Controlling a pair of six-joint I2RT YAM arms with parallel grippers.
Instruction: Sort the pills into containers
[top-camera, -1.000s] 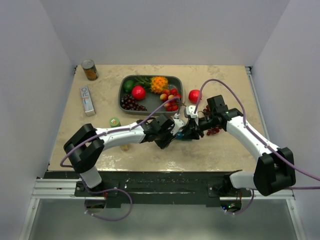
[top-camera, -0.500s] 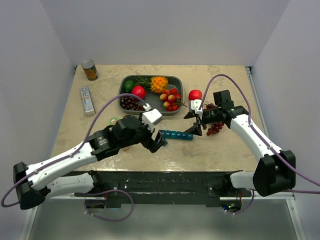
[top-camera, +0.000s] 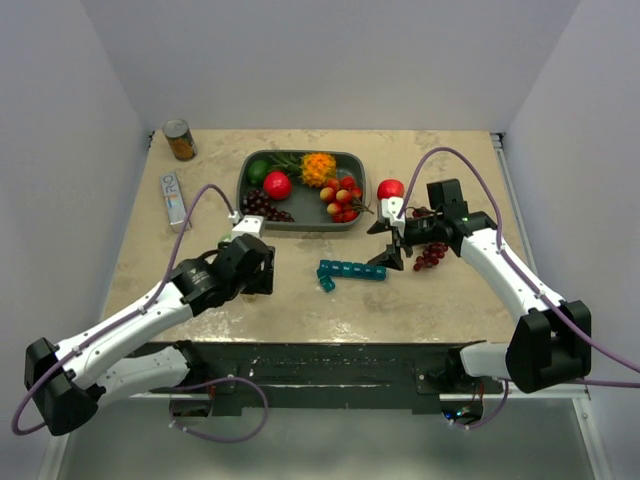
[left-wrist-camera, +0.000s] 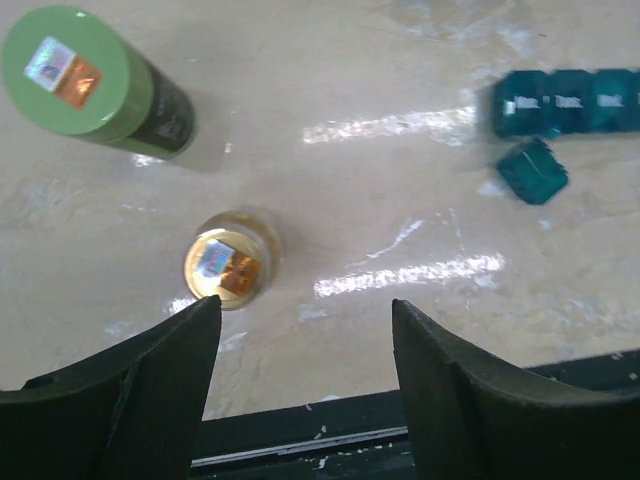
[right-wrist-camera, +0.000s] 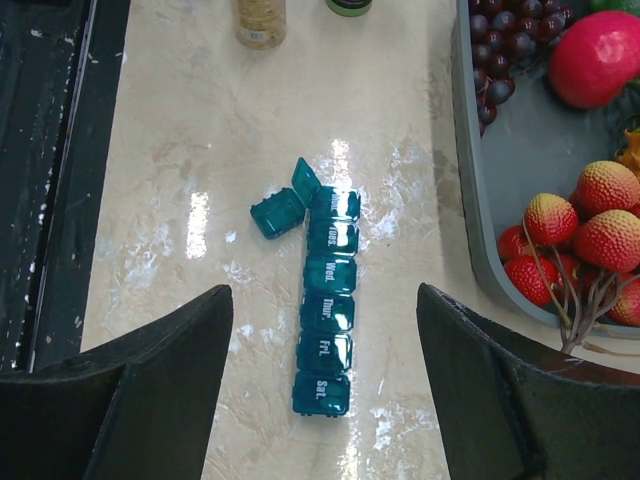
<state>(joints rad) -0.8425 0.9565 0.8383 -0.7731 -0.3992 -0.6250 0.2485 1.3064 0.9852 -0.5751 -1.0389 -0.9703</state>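
At the far left corner of the counter (top-camera: 200, 300) stands a tin can (top-camera: 179, 140), close to the left wall. A white box (top-camera: 175, 200) lies nearer along the same side. The left pincer (left-wrist-camera: 303, 330) hangs over the near-left part of the counter with its jaws spread wide and nothing between them. Under it stand a green-lidded bottle (left-wrist-camera: 95, 80) and a small gold-capped jar (left-wrist-camera: 228, 265), the jar not far from the black rail at the near edge. Bare counter runs from the jar rightward to the containers (top-camera: 352, 270).

These are a teal strip of six joined cells lying flat in the middle of the counter, between the near rim of the grey tray (top-camera: 310, 207) and the near edge, apart from both. A seventh cell (top-camera: 327, 283), detached with its lid up, sits just beside the strip's left end.

The right pincer (top-camera: 384, 246) hovers at the strip's right end, jaws wide, holding nothing. A red apple (top-camera: 390, 188) sits beyond it and a dark grape bunch (top-camera: 430, 255) to its right, with bare counter running on to the right edge.
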